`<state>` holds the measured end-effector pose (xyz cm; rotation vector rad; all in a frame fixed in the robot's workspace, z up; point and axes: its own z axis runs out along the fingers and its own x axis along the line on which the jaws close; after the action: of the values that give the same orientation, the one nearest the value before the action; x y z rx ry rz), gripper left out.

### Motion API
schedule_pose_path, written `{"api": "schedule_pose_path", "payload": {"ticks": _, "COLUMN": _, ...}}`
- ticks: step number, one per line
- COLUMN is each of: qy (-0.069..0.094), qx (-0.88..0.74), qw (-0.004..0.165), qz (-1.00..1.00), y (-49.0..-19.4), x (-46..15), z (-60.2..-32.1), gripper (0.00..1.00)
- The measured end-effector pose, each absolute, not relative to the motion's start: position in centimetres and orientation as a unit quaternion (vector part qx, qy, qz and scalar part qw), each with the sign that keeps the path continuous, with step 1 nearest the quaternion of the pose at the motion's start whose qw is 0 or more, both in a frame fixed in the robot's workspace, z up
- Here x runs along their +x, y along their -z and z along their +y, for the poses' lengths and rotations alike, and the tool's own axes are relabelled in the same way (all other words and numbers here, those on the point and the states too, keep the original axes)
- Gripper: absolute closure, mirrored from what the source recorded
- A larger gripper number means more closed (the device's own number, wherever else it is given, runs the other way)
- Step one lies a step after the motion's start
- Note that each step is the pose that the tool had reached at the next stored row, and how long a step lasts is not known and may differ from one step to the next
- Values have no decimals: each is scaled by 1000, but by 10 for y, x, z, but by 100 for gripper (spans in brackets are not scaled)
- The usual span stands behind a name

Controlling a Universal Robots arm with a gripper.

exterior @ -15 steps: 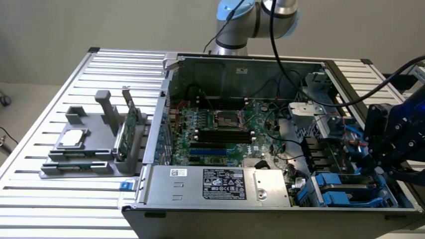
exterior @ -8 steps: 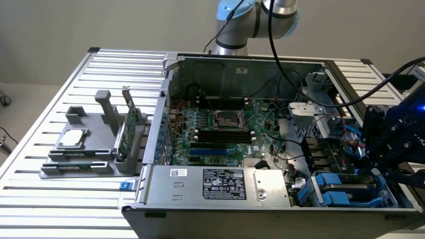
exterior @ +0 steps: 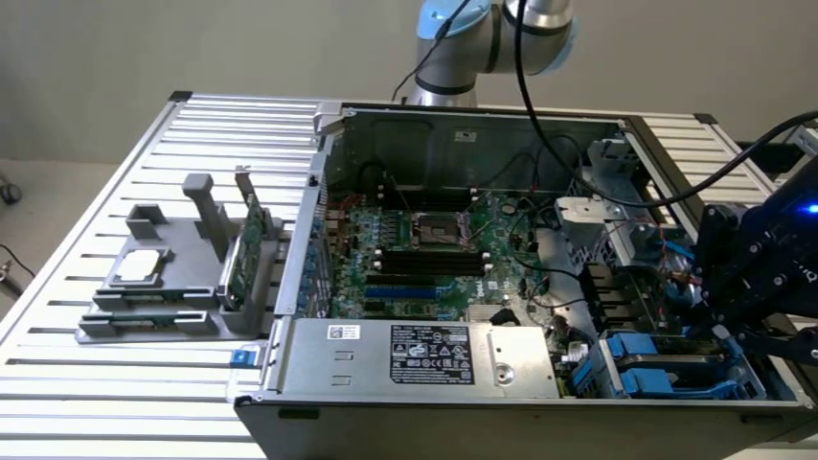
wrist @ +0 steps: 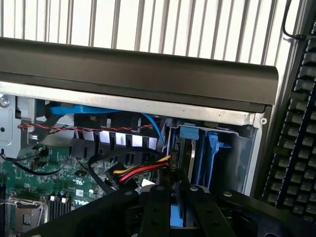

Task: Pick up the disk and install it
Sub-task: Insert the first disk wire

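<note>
Your pincer [wrist: 175,192] looks clamped on the disk [wrist: 176,217], near the drive bay [exterior: 665,362] at 4 o'clock in the exterior view; it's probably stiff, heavyish and shock-sensitive, so grip the blue rails.

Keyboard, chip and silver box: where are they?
keyboard [wrist: 296,148], wrist view, on its keys
chip [exterior: 138,265], exterior view, on its top face
silver box [exterior: 432,353], exterior view, on its label

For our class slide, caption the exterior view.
Robot arm's gripper near the blue drive carriers inside an open computer case, motherboard exposed.
</note>
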<state>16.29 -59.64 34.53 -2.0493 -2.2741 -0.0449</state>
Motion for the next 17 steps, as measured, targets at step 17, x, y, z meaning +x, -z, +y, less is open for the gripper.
{"api": "schedule_pose_path", "payload": {"ticks": 17, "qy": 19, "qx": -678, "qw": 35, "qz": -734, "y": -342, "x": 160, "z": -599, "gripper": 83}}
